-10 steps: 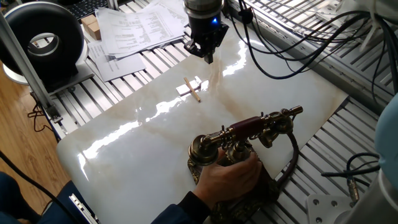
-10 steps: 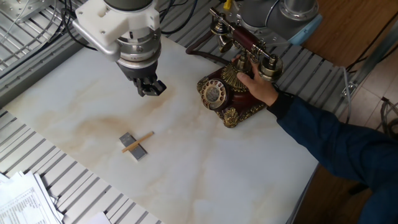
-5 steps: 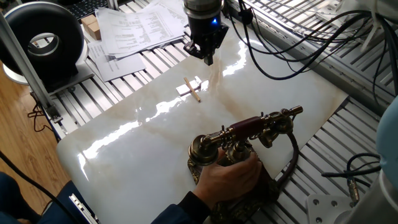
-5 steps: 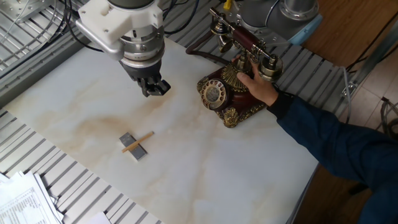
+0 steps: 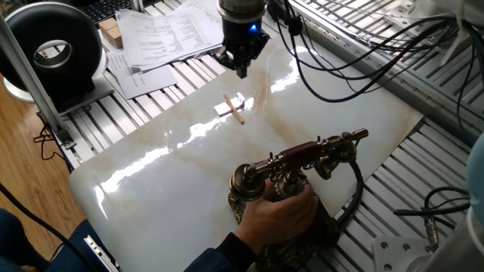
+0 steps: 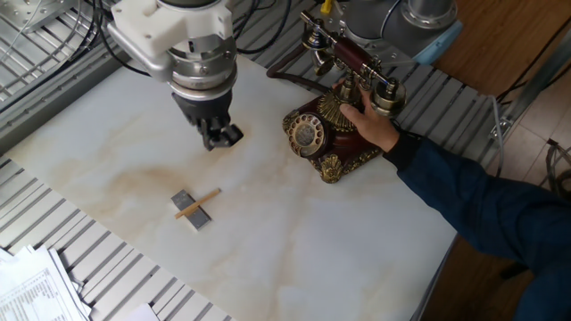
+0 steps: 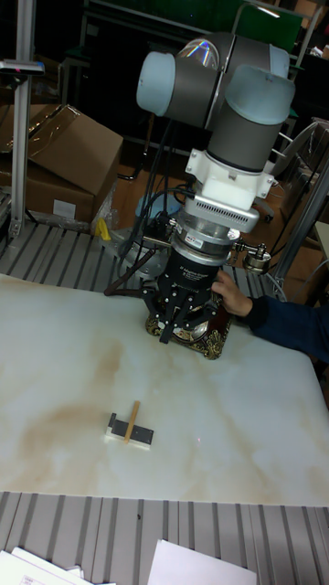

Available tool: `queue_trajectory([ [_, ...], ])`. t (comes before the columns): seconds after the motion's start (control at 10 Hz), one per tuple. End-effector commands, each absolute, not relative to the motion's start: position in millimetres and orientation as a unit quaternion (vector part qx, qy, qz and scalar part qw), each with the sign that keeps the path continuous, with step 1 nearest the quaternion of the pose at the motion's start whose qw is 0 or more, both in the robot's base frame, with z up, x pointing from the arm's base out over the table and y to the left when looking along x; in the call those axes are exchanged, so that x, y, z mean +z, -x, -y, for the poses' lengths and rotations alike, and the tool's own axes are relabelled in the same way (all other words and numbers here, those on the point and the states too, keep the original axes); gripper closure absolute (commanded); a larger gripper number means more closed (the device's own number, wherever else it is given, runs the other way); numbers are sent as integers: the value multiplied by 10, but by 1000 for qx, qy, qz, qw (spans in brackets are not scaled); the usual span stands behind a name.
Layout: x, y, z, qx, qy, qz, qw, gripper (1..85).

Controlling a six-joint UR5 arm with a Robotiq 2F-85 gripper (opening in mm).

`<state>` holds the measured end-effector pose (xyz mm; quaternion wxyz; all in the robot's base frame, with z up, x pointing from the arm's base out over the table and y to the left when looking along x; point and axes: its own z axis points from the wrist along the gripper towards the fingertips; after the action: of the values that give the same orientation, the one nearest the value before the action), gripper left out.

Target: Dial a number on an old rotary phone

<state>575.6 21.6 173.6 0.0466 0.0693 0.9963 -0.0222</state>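
A glossy pale marble desk (image 6: 294, 241) sits on slatted metal framing. The phone (image 6: 335, 125) stands at its edge, a hand (image 6: 373, 123) steadying it. Beside the phone, the gripper (image 6: 217, 136) hovers, fingers narrow, empty.

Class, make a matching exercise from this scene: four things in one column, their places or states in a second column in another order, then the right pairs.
Things:
1. phone
2. stick
3. gripper
4. papers

States:
A. lying across a small grey block
B. above the tabletop, holding nothing
C. steadied by a person's hand
D. off the marble top, on the slatted frame

Pairs: 1-C, 2-A, 3-B, 4-D
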Motion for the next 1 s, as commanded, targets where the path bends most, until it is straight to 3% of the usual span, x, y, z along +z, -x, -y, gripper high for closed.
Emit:
queue_trajectory([
  [0.0, 1771, -5939, -285, -3, -98, -992, 82, 843],
  [0.7, 1742, -5961, -88, -4, -75, -996, 40, 830],
  [0.8, 1721, -6039, -31, 0, -74, -997, 34, 810],
  [0.9, 1688, -6151, -13, 10, -72, -997, 33, 730],
])
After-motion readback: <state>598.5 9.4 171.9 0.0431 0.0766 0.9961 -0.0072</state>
